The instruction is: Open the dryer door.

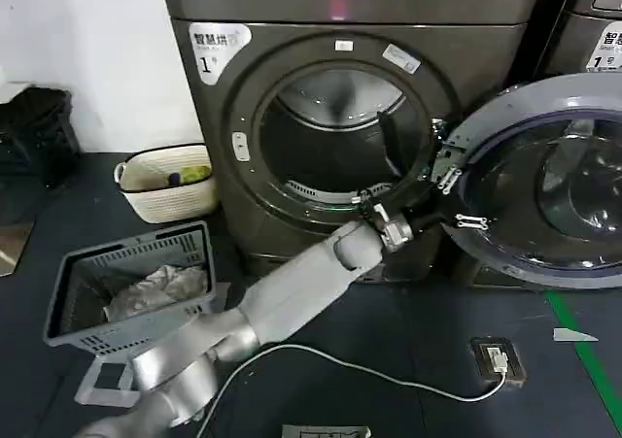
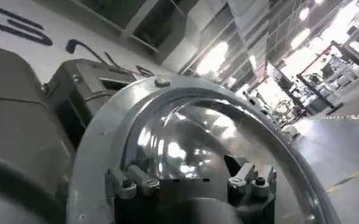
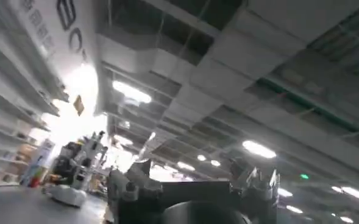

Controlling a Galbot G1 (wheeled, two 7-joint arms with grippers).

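Chrome-ringed, the dryer door (image 1: 544, 181) in the head view stands swung wide to the right of the bronze-grey dryer (image 1: 340, 117), the left gripper (image 1: 442, 171) at its hinge-side rim, fingers parted, while the left wrist view shows those fingers (image 2: 133, 179) spread before the door's bowl glass (image 2: 191, 143), and the right wrist view shows the right gripper (image 3: 191, 189) open toward a ceiling (image 3: 240, 73).

Two front-loading machines stand side by side: one bronze-grey dryer (image 1: 292, 117) and one neighbour (image 1: 593, 30) at the edge. One dryer door (image 1: 544, 181) hangs open. Two baskets on the floor: one cream (image 1: 165, 181), one grey (image 1: 131, 283). One white cable (image 1: 369, 370) trails across.
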